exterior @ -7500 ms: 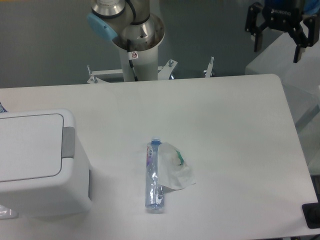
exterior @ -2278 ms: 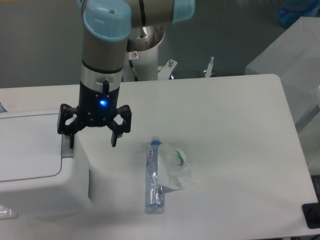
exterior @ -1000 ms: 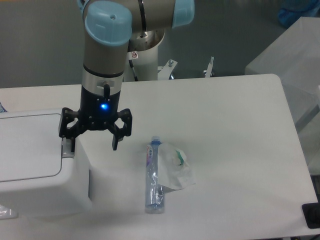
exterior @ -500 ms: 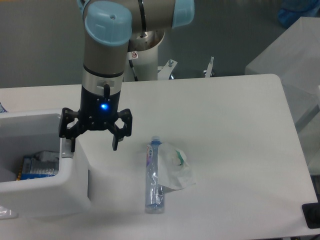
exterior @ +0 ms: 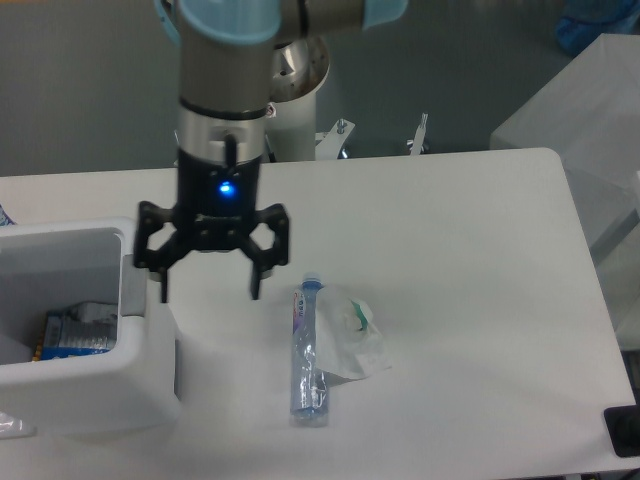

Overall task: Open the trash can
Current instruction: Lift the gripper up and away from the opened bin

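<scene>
The big white boxy plastic trash can [exterior: 100, 385] sits at the left edge of the white table [exterior: 450, 260]. Its top is open now, and I can look down inside. A blue and white packet [exterior: 75, 328] lies at the bottom of it. The grey push tab [exterior: 131, 290] is on the can's right rim. I think the lid opens when that tab is pressed, so the job looks done to me.

My black two-finger gripper [exterior: 207, 288] hangs just to the right of the can's rim, above the table. Its two fingers are spread wide apart and hold nothing. One finger [exterior: 160, 283] is right beside the grey tab, which makes sense if it is there to push. I cannot tell if it touches the tab.

Further right of the can lies a clear plastic bottle [exterior: 308, 352] with a blue cap, flat on its side. A crumpled clear wrapper [exterior: 355, 340] touches the bottle on the side away from the can. I guess both are rubbish waiting to go in.
</scene>
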Controlling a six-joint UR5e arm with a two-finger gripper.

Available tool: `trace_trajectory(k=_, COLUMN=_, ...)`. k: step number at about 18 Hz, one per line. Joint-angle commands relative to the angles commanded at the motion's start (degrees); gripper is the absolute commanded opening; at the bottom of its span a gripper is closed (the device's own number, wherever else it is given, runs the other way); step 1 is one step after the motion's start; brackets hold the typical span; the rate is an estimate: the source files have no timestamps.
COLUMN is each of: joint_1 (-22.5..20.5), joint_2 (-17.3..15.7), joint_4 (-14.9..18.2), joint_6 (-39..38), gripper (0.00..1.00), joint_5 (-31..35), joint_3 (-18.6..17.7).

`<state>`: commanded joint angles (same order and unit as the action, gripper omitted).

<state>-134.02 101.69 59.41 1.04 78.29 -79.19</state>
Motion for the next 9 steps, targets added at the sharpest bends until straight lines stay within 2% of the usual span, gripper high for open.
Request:
trace_trajectory(k=3, joint_1=-2.38, joint_2=-0.26, joint_4=0.88, joint_6=7.28, gripper=1.00, joint_5=2.31, joint_3=-0.53)
trace_trajectory(k=6, joint_1=-5.01, joint_2=-0.35, joint_4=4.56, joint_6=18.27, gripper=1.00, joint_5=3.36, joint_3=-0.97)
trace_trajectory(k=9, joint_1=-6.51, joint_2=-0.35, joint_4=6.59, joint_6=27.85, gripper=1.00, joint_5=8.62, joint_3=-1.14)
